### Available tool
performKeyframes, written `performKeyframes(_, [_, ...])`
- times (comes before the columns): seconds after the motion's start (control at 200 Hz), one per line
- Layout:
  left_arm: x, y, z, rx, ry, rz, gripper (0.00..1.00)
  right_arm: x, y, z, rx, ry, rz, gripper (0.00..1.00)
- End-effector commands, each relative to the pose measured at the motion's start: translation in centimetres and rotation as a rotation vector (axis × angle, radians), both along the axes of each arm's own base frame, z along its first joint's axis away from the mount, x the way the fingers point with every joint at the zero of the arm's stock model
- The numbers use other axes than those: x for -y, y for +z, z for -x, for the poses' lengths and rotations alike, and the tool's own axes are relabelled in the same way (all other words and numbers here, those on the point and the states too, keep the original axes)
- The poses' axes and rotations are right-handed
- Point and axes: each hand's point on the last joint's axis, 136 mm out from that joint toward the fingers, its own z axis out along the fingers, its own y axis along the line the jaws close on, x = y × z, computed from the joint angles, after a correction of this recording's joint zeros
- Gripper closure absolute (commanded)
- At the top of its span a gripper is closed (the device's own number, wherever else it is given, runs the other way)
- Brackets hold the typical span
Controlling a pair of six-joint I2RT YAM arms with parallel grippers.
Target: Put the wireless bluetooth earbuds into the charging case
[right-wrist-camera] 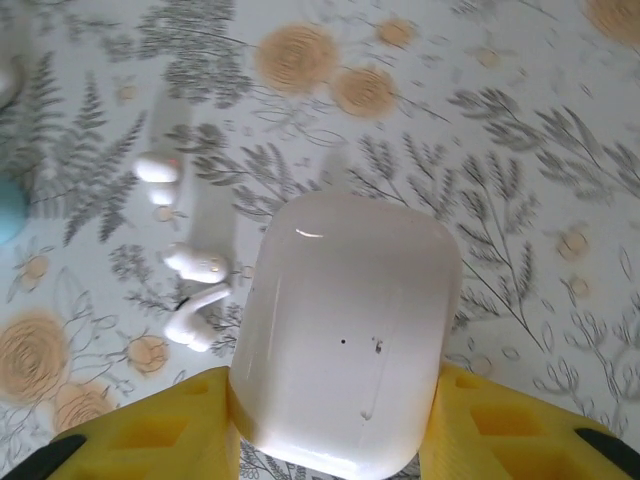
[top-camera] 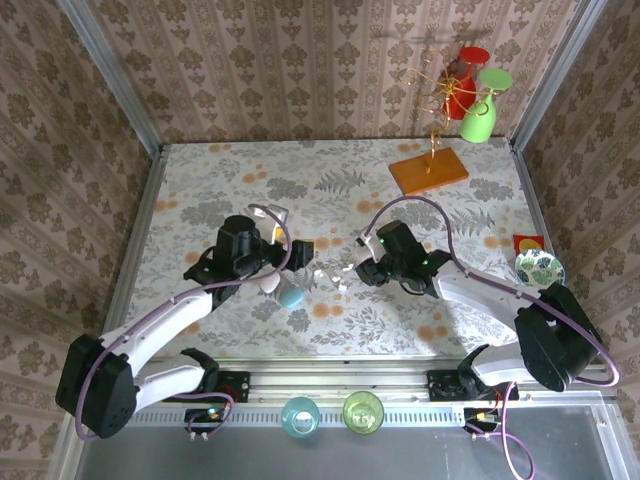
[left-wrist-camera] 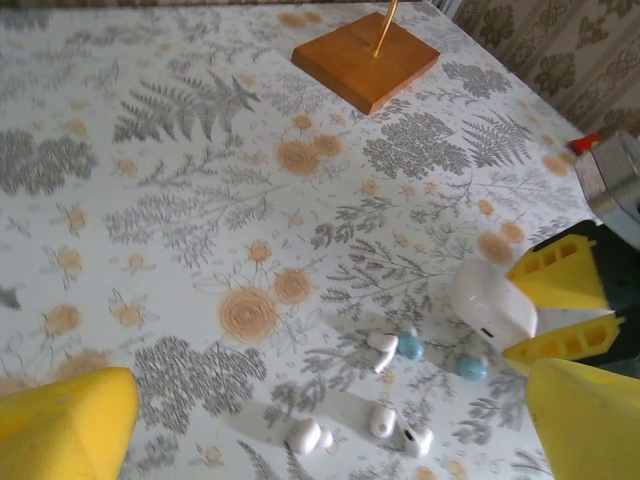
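Observation:
My right gripper [right-wrist-camera: 335,388] is shut on a white charging case [right-wrist-camera: 345,330], its lid closed, one yellow finger [right-wrist-camera: 150,440] on each side, held just above the table. The left wrist view shows the same case [left-wrist-camera: 492,305] at the right. Several loose earbuds lie on the flowered table: white ones [left-wrist-camera: 383,350] [left-wrist-camera: 308,436] [left-wrist-camera: 415,438] and teal-blue ones [left-wrist-camera: 409,345] [left-wrist-camera: 470,367]. Three white ones [right-wrist-camera: 197,263] lie just left of the held case. My left gripper [left-wrist-camera: 330,395] hangs open above the earbuds, holding nothing. From above, the grippers face each other, left [top-camera: 300,252] and right [top-camera: 358,268].
A second white oval case [top-camera: 268,283] and a blue one [top-camera: 291,293] lie under my left arm. A wooden base [top-camera: 430,170] with a wire stand holding red and green cups stands at the back right. A patterned plate [top-camera: 540,268] sits at the right edge. Two cups [top-camera: 300,415] stand by the arm bases.

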Motion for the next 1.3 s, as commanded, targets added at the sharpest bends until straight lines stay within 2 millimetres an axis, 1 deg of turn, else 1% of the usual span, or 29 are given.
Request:
performKeyframes(0.0, [0.3,0.0,2.3,-0.217,-0.029,0.074,0.00,-2.3,3.1,-0.1,0.117,0.189,-0.042,0.57])
performKeyframes(0.055, [0.4,0.1,2.9,-0.271,-0.043,0.093,0.01,-2.9,3.7,0.1,0.145,0.228,-0.047,0.58])
performKeyframes(0.14, [1.3,0.6,4.2,-0.369,-0.123,0.161,0.03,-3.6,4.3,0.3,0.172,0.275,-0.044,0.60])
performKeyframes(0.22, [1.5,0.4,4.5,-0.475,-0.122,0.187,0.08,-4.1,4.9,0.5,0.193,0.314,-0.037,0.60])
performKeyframes(0.25, [1.9,0.5,5.1,-0.514,-0.158,0.199,0.09,-4.3,5.1,0.5,0.201,0.325,-0.035,0.60])
performKeyframes(0.38, [3.0,0.7,5.5,-0.597,-0.209,0.210,0.17,-5.2,6.1,1.1,0.227,0.387,-0.043,0.60])
performKeyframes(0.485, [3.9,0.6,5.7,-0.619,-0.242,0.200,0.24,-6.1,7.0,1.7,0.243,0.439,-0.061,0.62])
performKeyframes(0.52, [4.2,0.5,5.7,-0.625,-0.253,0.197,0.32,-6.4,7.2,1.9,0.244,0.452,-0.066,0.62])
performKeyframes(0.54, [4.5,0.5,5.8,-0.629,-0.264,0.197,0.34,-6.6,7.3,2.0,0.243,0.459,-0.069,0.62])
performKeyframes(0.725, [6.2,0.5,6.3,-0.654,-0.329,0.197,0.41,-8.0,8.4,2.8,0.253,0.510,-0.107,0.62])
performKeyframes(0.93, [6.8,0.4,6.2,-0.666,-0.338,0.218,0.51,-8.9,8.9,3.5,0.256,0.547,-0.150,0.62])
performKeyframes(1.015, [6.9,0.6,6.3,-0.665,-0.349,0.232,0.61,-9.0,9.0,3.7,0.255,0.551,-0.161,0.62])
performKeyframes(1.155, [7.0,1.2,6.5,-0.648,-0.367,0.257,0.71,-9.0,9.1,3.6,0.261,0.546,-0.165,0.62])
performKeyframes(1.19, [7.0,1.3,6.6,-0.644,-0.371,0.266,0.74,-9.0,9.2,3.6,0.264,0.545,-0.167,0.62])
performKeyframes(1.215, [7.0,1.4,6.6,-0.640,-0.372,0.270,0.80,-9.0,9.2,3.6,0.266,0.543,-0.167,0.61])
performKeyframes(1.25, [7.0,1.5,6.6,-0.633,-0.373,0.272,0.85,-8.9,9.2,3.7,0.268,0.541,-0.168,0.59])
performKeyframes(1.295, [6.9,1.7,6.6,-0.616,-0.381,0.277,0.91,-8.9,9.4,3.7,0.273,0.539,-0.172,0.53])
